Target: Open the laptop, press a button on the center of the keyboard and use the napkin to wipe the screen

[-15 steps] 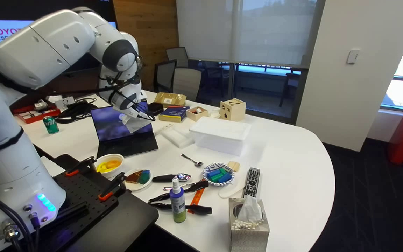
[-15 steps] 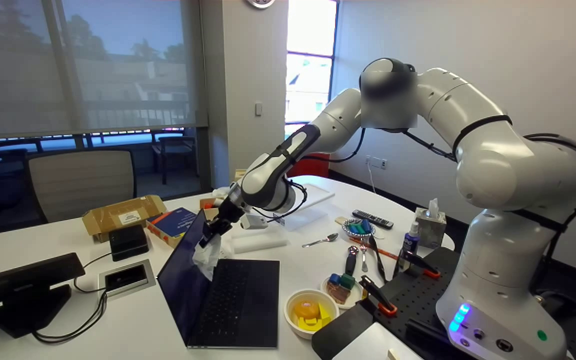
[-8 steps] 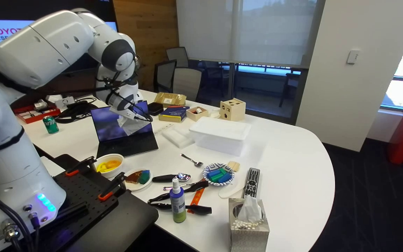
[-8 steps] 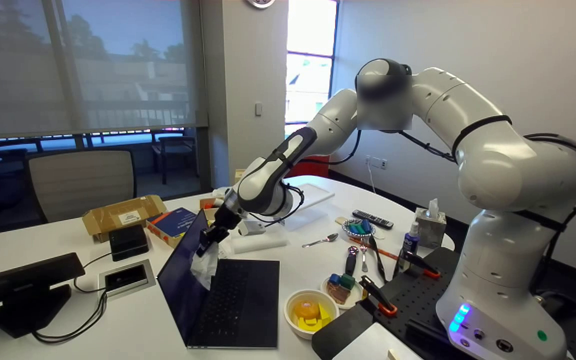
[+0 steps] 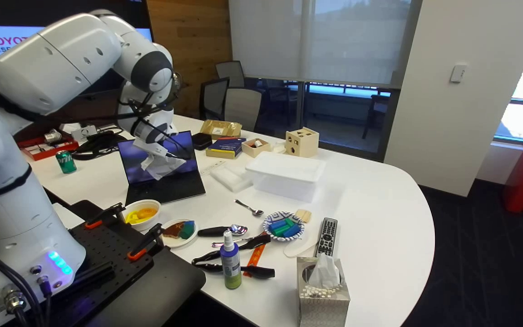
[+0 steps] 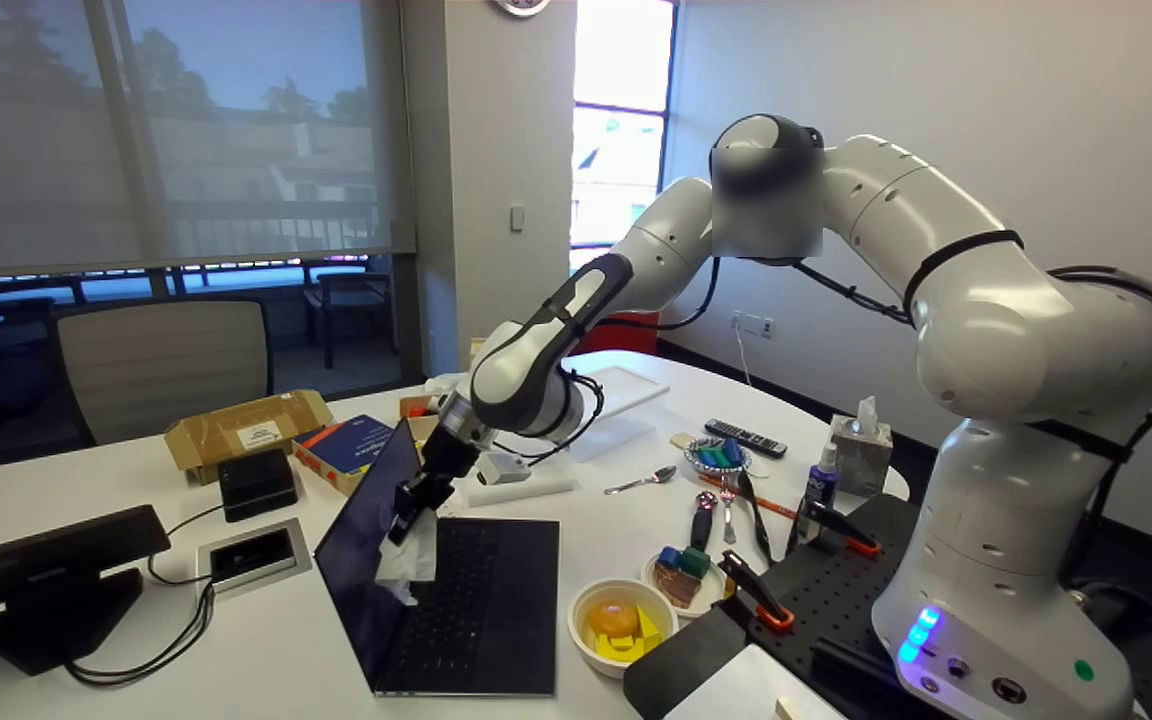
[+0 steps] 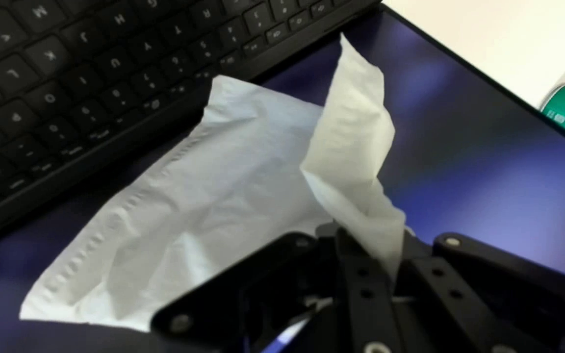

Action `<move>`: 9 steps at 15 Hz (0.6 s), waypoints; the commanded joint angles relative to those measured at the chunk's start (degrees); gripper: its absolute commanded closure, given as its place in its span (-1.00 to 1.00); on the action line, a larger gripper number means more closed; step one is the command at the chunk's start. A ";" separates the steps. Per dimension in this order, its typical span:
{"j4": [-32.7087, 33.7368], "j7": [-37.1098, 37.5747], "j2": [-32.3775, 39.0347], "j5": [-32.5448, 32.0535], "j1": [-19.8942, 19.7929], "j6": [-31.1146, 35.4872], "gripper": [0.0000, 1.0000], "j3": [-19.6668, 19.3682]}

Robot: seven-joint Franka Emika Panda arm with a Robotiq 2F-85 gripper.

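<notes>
Napkin (image 7: pixel 243 162) was held pinched in gripper (image 7: pixel 373 242), in front of screen (image 6: pixel 356 565) of opened laptop (image 6: pixel 501 625); contact could not be confirmed. Napkin was judged light, limp, easily torn, best gripped at bunched part. Screen was judged slick, fragile; light pressure was called for.

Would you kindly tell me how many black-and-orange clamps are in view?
2: one clamp nearer the laptop, another clamp nearer the spray bottle; more may be hidden.
</notes>
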 commanded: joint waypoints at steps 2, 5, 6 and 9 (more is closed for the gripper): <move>-1.43 -3.31 -0.71 1.36 -0.49 -3.71 0.99 2.25; -1.85 -5.15 -0.77 1.34 -0.67 -5.15 0.99 3.60; -2.07 -5.51 -1.15 1.33 -0.45 -5.34 0.99 3.75; -2.31 -6.64 -1.40 1.31 -0.72 -5.41 0.99 4.69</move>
